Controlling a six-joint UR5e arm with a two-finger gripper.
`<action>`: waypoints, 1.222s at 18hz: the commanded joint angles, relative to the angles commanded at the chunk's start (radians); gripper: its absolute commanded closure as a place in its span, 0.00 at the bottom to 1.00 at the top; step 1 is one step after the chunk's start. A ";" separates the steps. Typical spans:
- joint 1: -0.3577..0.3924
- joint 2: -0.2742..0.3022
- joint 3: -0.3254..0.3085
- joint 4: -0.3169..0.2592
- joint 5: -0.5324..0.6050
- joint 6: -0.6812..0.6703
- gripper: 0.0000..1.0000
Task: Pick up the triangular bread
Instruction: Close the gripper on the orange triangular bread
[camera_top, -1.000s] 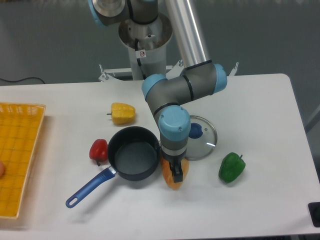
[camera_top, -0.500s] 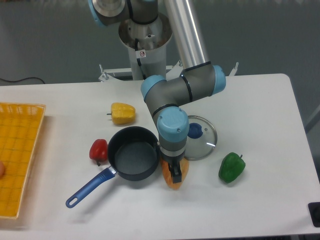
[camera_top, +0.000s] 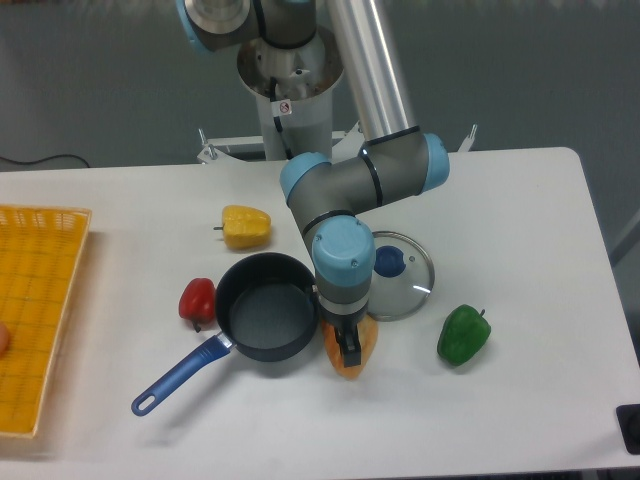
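The tool (camera_top: 350, 350) points straight down, its dark fingers pressed onto the triangular bread (camera_top: 362, 345) directly beneath it; they seem closed on it, though the wrist hides much. The blue pan (camera_top: 262, 320) sits just left, the glass lid (camera_top: 400, 275) just behind, the green pepper (camera_top: 463, 335) off right.
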 joint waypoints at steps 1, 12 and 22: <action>0.000 0.000 -0.003 0.000 0.002 0.000 0.19; -0.002 -0.002 0.003 -0.003 0.003 -0.008 0.51; 0.000 -0.005 0.025 -0.014 0.005 -0.009 0.61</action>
